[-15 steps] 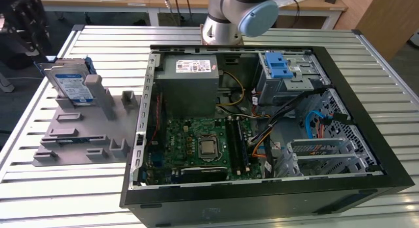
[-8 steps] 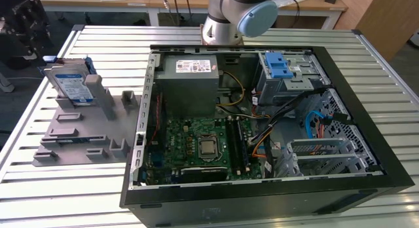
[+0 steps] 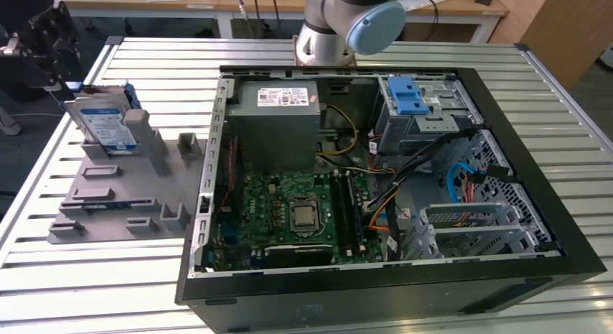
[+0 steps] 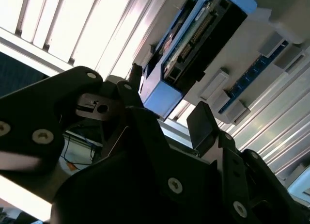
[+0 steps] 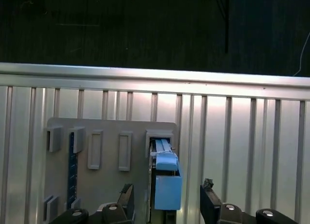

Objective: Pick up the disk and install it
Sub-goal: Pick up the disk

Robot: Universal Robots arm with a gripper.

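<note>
1. Silver with a blue frame, the disk (image 3: 103, 126) stands on edge in a slot of the grey fixture plate (image 3: 115, 205). It is at the upper left of the exterior view, well apart from the open computer case (image 3: 536, 226).
2. Grey posts prop it upright and leave its narrow top edge free. I judge this is so that fingers can come down over both broad faces.
3. Its long axis looks near upright, leaning a little. The labelled face is turned toward the exterior camera. In the first wrist view the disk (image 5: 164, 161) is seen edge-on, with the blue frame end nearest the camera.
4. The gripper (image 3: 53, 61) hangs in the far upper left of the exterior view, just above the disk. Its fingers (image 5: 127, 197) are apart, one on each side of the thin edge, and I see no contact.
5. The drive cage (image 3: 414, 104) with its blue latch sits at the upper right inside the case. The disk is not yet lifted.
</note>
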